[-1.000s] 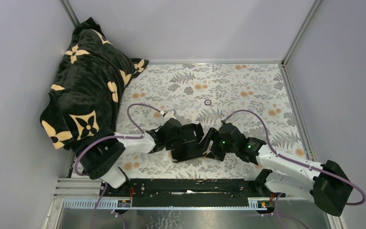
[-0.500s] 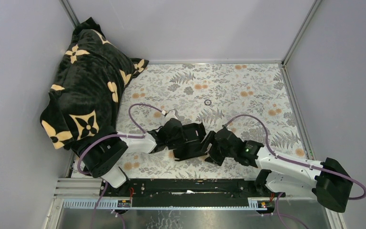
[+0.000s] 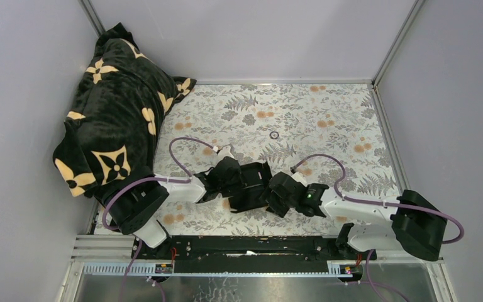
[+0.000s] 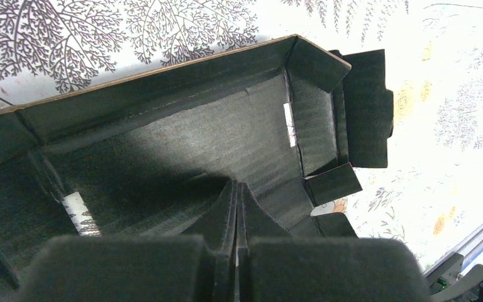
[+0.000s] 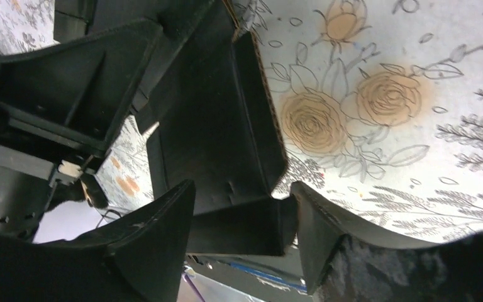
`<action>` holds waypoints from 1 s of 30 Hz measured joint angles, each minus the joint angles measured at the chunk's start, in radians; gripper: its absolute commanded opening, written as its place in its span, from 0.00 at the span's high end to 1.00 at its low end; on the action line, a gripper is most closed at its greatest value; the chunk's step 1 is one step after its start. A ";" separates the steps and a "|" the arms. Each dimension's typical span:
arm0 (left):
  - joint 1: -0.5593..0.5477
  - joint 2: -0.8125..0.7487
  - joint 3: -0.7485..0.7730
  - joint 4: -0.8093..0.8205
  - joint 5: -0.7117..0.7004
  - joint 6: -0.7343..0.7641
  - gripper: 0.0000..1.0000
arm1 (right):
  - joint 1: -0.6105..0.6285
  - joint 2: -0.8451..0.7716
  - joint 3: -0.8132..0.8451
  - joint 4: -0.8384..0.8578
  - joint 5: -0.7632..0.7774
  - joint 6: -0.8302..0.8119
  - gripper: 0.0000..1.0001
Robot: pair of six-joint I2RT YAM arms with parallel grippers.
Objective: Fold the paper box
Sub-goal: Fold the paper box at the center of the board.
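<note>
Left wrist view: left fingers (image 4: pixel 163 264) are pressing together inside the probably light, creasable box (image 4: pixel 226 126); right fingers (image 5: pixel 151 251), apart, are straddling one of its flaps.

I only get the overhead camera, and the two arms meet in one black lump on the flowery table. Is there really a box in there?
Observer: Yes. The left wrist camera shows the paper box as an open tray with its side walls raised.
Visitor: Is the left arm gripping it?
Observer: The left end effector is shut, with its tips over the tray's floor. I cannot tell whether card is pinched between them.
Visitor: And the right arm?
Observer: The right end effector stands open, and a black panel of the box lies across its gap.
</note>
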 measured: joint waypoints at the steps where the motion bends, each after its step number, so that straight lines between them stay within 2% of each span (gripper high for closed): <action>1: 0.000 0.000 -0.002 0.003 0.000 0.000 1.00 | 0.000 0.014 0.007 0.006 0.006 0.001 0.46; 4: 0.000 0.000 -0.006 0.011 0.000 0.000 1.00 | 0.000 0.066 0.026 0.036 0.025 0.011 0.54; 6: 0.000 -0.002 -0.008 0.013 0.001 0.000 1.00 | 0.000 0.087 0.030 0.045 0.035 0.016 0.66; 9: 0.000 -0.009 -0.011 0.010 0.004 0.000 1.00 | -0.002 0.091 0.034 0.047 0.057 0.017 0.76; 16: 0.000 -0.057 -0.018 -0.034 0.026 0.003 1.00 | -0.091 0.037 0.040 0.047 0.057 -0.075 0.78; 23: 0.000 -0.107 -0.027 -0.112 0.042 0.009 0.99 | -0.262 0.041 0.101 -0.038 -0.007 -0.306 0.78; 30: 0.000 -0.131 -0.027 -0.130 0.045 0.012 1.00 | -0.380 0.159 0.182 -0.061 -0.148 -0.571 0.77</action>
